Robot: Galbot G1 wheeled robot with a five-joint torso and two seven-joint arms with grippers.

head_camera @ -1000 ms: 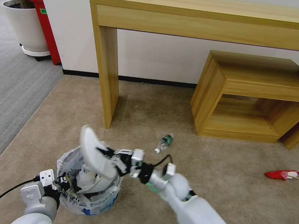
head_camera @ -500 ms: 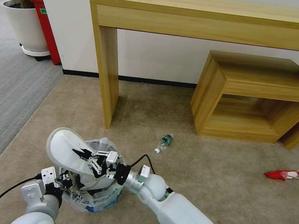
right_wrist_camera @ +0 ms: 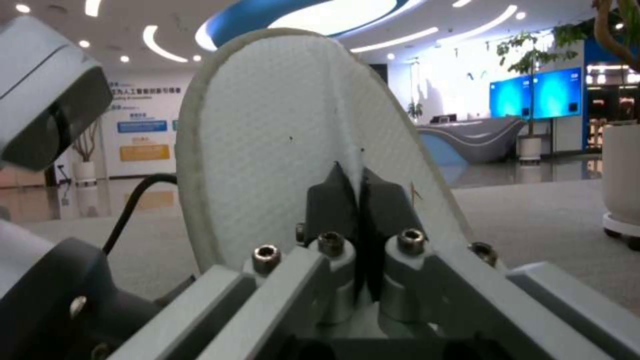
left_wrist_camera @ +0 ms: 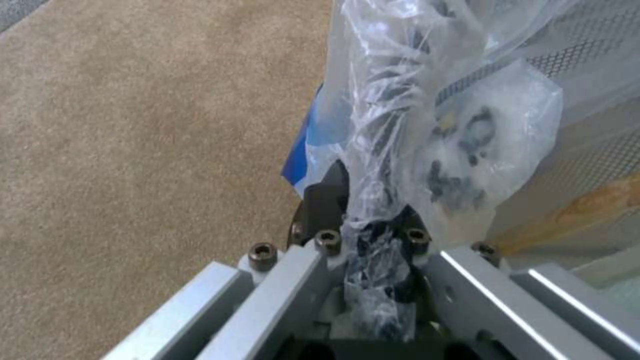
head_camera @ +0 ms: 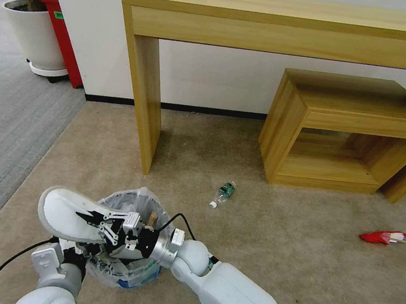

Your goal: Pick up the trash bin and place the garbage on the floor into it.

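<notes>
White fabric slipper (head_camera: 65, 211) pinched in right end effector (head_camera: 87, 220), held flat over the rim, likely for dropping into small round plastic-lined trash bin (head_camera: 125, 241) just beneath. Left end effector (left_wrist_camera: 373, 235) clamps bin's bag edge, steadying it on beige carpet floor (head_camera: 261, 238).

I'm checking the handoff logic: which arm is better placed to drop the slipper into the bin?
Probably the right. Its gripper already pinches the white slipper beside the trash bin, while the left gripper is busy clamping the bin's rim and bag.
</notes>
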